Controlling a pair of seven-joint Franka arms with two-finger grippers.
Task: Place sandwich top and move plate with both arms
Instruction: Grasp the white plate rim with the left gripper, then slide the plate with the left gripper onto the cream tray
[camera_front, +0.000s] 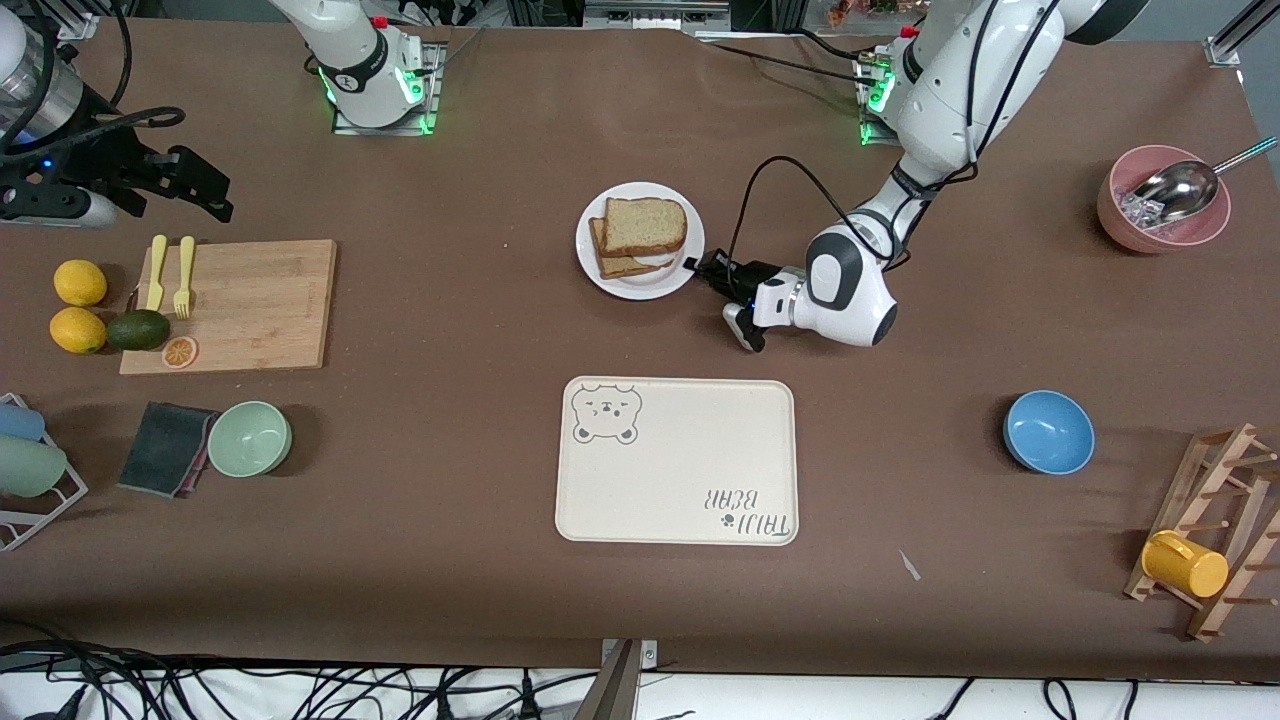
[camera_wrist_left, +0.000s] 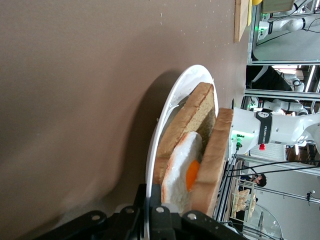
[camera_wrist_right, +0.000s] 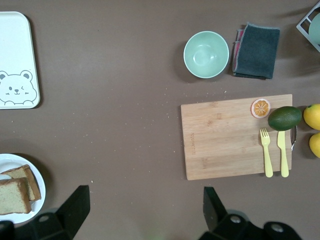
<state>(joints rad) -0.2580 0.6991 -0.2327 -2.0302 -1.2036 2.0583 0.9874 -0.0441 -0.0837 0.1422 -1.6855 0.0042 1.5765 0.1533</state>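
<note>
Already the sandwich top (camera_front: 645, 226) is laid over the egg slice on the plate (camera_front: 600, 270).
The plate's rim, at the left arm's end, is clamped by the left tool (camera_front: 697, 268), presumably for moving; the right tool (camera_front: 205, 195), jaws apart, is kept waiting over the desk (camera_front: 480, 330), well away from the plate.

White rounded arms (camera_front: 850, 285) w/ black cables, black pincers, green base lights, red buttons.

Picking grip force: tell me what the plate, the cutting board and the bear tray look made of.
Plate: glossy white, likely ceramic or melamine; its rim shines.
Cutting board: matte pale wood, probably bamboo; its grain shows in strips.
Bear tray: matte cream, plastic or fibre composite; flat, printed.
</note>
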